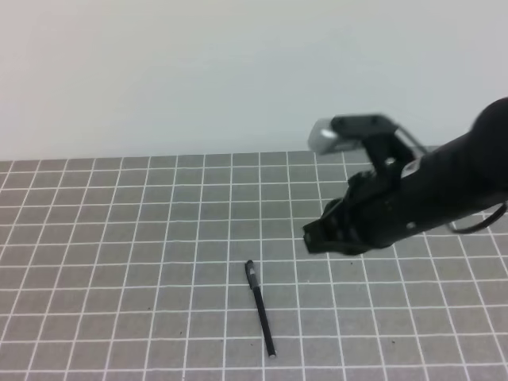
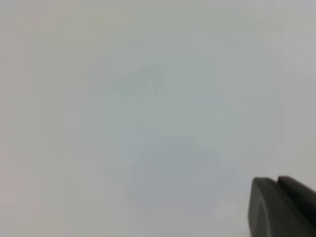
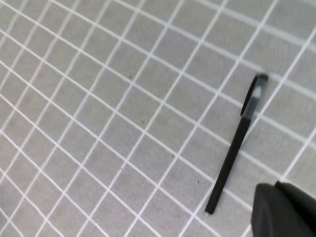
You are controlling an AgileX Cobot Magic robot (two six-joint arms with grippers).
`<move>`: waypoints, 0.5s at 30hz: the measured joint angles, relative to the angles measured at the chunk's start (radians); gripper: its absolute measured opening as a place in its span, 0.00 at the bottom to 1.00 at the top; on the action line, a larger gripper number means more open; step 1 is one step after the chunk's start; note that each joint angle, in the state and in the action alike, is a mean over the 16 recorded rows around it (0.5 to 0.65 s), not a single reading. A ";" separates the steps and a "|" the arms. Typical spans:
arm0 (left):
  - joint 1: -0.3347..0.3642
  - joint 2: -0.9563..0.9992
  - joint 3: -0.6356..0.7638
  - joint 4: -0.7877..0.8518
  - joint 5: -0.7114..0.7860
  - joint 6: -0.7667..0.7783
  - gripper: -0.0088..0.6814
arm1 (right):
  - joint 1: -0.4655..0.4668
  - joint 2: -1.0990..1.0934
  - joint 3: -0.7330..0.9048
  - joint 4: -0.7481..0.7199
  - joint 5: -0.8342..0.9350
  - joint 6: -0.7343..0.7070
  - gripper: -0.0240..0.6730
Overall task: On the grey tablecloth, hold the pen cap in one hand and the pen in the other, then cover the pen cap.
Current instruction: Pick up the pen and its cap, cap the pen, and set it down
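Observation:
The grey tablecloth [image 1: 119,238] covers the table. The pen [image 1: 261,313] lies on it near the front middle, running near to far. A short thicker section with a glossy clip at its far end looks like the pen cap [image 1: 251,271], fitted on the pen. Pen [image 3: 228,160] and cap [image 3: 253,96] also show in the right wrist view. My right gripper [image 1: 314,236] hovers above the cloth, right of and beyond the pen, holding nothing that I can see. Only a dark finger [image 3: 284,210] shows. The left wrist view shows one dark finger [image 2: 281,207] against a blank surface.
A pale plain wall [image 1: 159,71] rises behind the cloth's far edge. The right arm [image 1: 444,186] reaches in from the right, with its silver wrist camera [image 1: 324,136] on top. The left arm is outside the exterior view.

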 joint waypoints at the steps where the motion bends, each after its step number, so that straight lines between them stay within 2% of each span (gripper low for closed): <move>1: 0.025 -0.030 0.000 -0.007 0.028 0.004 0.01 | 0.000 -0.021 0.001 -0.009 -0.001 -0.005 0.05; 9: 0.213 -0.211 0.000 -0.027 0.246 -0.003 0.01 | 0.000 -0.206 0.055 -0.058 -0.042 -0.049 0.04; 15: 0.299 -0.289 0.016 -0.015 0.344 -0.053 0.01 | 0.000 -0.380 0.181 -0.082 -0.114 -0.076 0.04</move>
